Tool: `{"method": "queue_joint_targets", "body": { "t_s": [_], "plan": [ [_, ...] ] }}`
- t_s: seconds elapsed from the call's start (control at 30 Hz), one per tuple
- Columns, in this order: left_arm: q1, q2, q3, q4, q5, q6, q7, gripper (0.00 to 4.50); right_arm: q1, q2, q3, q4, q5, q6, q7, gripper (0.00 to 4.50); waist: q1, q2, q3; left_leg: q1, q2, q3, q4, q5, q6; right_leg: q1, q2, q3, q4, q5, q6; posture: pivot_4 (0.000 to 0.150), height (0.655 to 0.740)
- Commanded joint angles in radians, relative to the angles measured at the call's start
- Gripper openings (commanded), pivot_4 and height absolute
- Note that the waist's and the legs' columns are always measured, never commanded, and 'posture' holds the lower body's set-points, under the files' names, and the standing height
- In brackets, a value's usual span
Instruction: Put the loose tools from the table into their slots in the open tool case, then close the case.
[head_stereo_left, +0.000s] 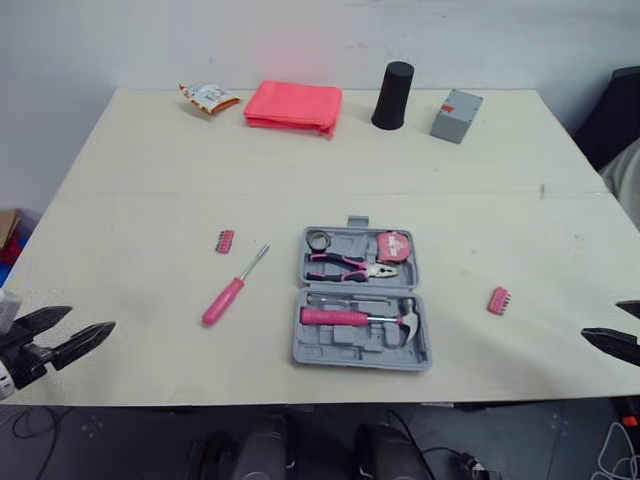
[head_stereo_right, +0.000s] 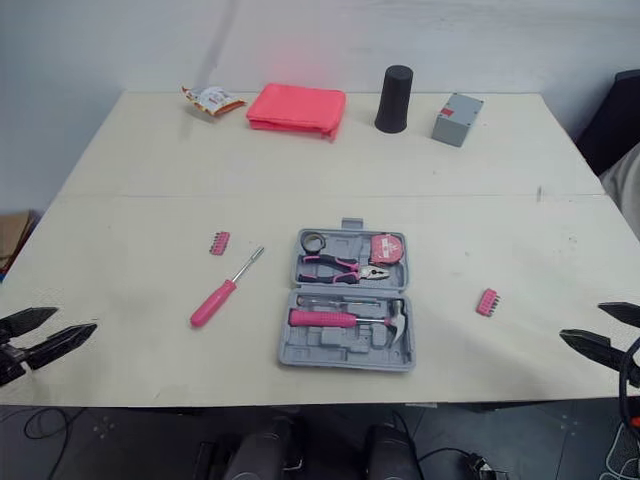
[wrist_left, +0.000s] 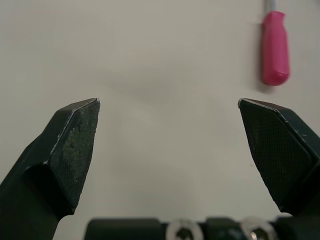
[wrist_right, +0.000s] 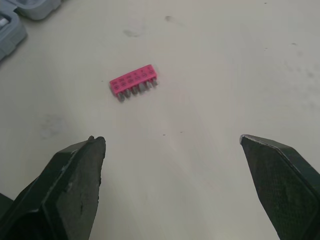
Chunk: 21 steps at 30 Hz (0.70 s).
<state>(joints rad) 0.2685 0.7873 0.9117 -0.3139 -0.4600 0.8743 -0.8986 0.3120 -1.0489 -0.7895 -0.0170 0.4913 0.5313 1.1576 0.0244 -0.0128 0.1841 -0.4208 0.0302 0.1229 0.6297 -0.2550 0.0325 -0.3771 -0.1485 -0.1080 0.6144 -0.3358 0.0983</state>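
Note:
The grey tool case lies open in the middle of the table, holding pink pliers, a tape measure and a pink-handled hammer. A pink-handled screwdriver lies loose to its left, with a pink bit holder beyond it. A second pink bit holder lies right of the case. My left gripper hovers open at the front left edge, the screwdriver handle ahead of it. At the front right edge my right gripper is open, the bit holder ahead of it.
Along the far edge sit a snack packet, a folded pink cloth, a black cup and a grey box. A dark chair stands past the right edge.

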Motion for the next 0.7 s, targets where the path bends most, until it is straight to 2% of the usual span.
{"method": "queue_joint_targets", "body": {
  "t_s": [0.03, 0.2, 0.3, 0.4, 0.57, 0.7],
  "plan": [
    [-0.012, -0.006, -0.017, -0.043, -0.006, -0.01, 0.065, 4.48, -0.041, -0.009, 0.023, -0.008, 0.001, -0.024, 0.001, 4.5, -0.001, 0.0, 0.0, 0.0, 0.0, 0.0, 0.0, 0.0, 0.0, 0.0, 0.0, 0.0, 0.0, 0.0, 0.0, 0.15, 0.7355],
    [-0.112, -0.022, -0.167, -0.099, 0.015, -0.022, 0.201, 4.48, -0.212, 0.029, 0.126, -0.214, 0.127, 0.075, -0.088, 4.5, -0.006, 0.002, 0.0, -0.001, 0.0, 0.001, -0.001, 0.0, -0.001, 0.001, 0.0, 0.001, 0.003, 0.004, 0.007, 0.15, 0.7355],
    [-0.255, -0.053, -0.278, -0.085, 0.026, 0.028, 0.322, 4.48, -0.318, 0.062, 0.24, -0.387, 0.217, 0.147, -0.154, 4.5, -0.006, 0.002, 0.0, 0.0, 0.001, 0.001, -0.001, 0.002, -0.003, 0.001, 0.001, 0.001, 0.006, 0.004, 0.007, 0.15, 0.7355],
    [-0.394, -0.121, -0.385, -0.047, 0.048, 0.042, 0.429, 4.48, -0.482, 0.154, 0.384, -0.502, 0.322, 0.216, -0.268, 4.5, -0.004, 0.001, 0.0, -0.001, 0.001, 0.0, -0.001, 0.003, -0.004, 0.001, 0.003, 0.0, 0.008, 0.003, 0.006, 0.15, 0.7355],
    [-0.535, -0.212, -0.55, 0.068, 0.124, -0.011, 0.536, 4.48, -0.675, 0.256, 0.577, -0.587, 0.364, 0.251, -0.343, 4.5, -0.002, -0.001, 0.001, -0.001, -0.001, 0.001, 0.001, 0.009, -0.003, 0.001, 0.003, 0.0, 0.01, 0.004, 0.007, 0.15, 0.7355],
    [-0.611, -0.246, -0.664, 0.202, 0.201, -0.116, 0.563, 4.48, -0.75, 0.289, 0.647, -0.582, 0.368, 0.252, -0.345, 4.5, 0.0, -0.006, 0.003, -0.001, -0.001, 0.002, 0.002, 0.009, -0.002, 0.0, 0.004, -0.002, 0.011, 0.004, 0.008, 0.15, 0.7355]
  ]
}}
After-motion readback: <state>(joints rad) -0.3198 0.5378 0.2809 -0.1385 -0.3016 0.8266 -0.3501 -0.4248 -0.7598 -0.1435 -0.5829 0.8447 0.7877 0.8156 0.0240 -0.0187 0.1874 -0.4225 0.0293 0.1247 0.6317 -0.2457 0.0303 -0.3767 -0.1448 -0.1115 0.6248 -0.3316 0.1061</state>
